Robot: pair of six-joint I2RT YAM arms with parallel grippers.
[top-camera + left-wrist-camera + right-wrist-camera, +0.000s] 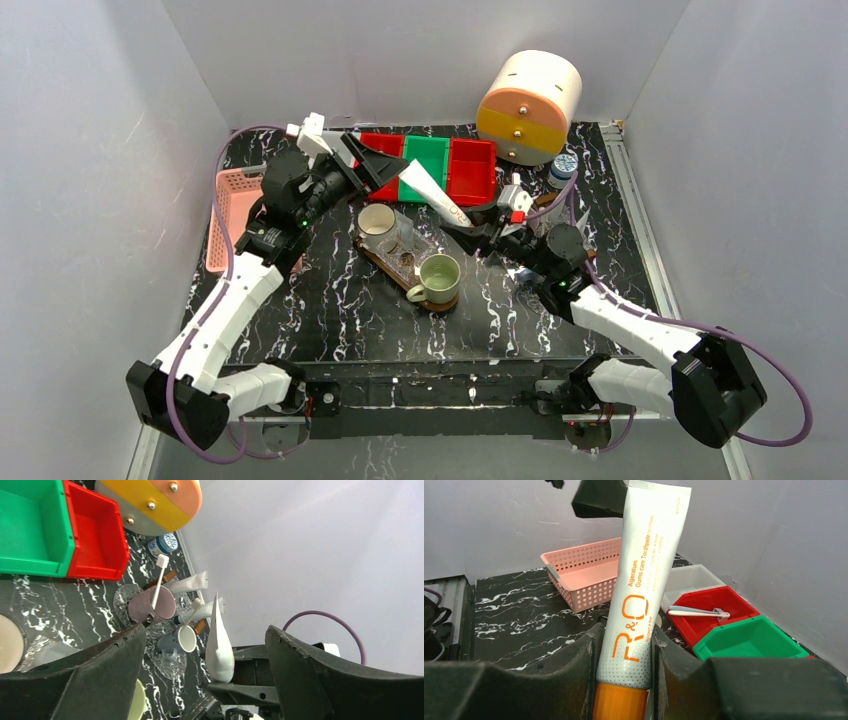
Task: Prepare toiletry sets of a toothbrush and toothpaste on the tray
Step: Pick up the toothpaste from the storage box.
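Note:
My right gripper [472,228] [626,630] is shut on a white toothpaste tube [432,193] [644,580] just above its orange cap [621,705] and holds it up, slanting toward the left arm. My left gripper [380,165] [206,630] is open, its fingers either side of the tube's crimped end [219,645] without touching it. A wooden tray [385,265] carries a beige cup [378,220] and a green cup [438,278]. A white toothbrush [159,580] stands in a purple cup [150,607]. Two more toothbrushes lie in a red bin.
Red and green bins [428,160] line the back, with a pink basket [232,215] at the left. An orange-and-yellow drum [530,105] and a small jar [563,165] stand at the back right. A grey-blue cup [177,642] and two more tubes [187,585] lie near the purple cup.

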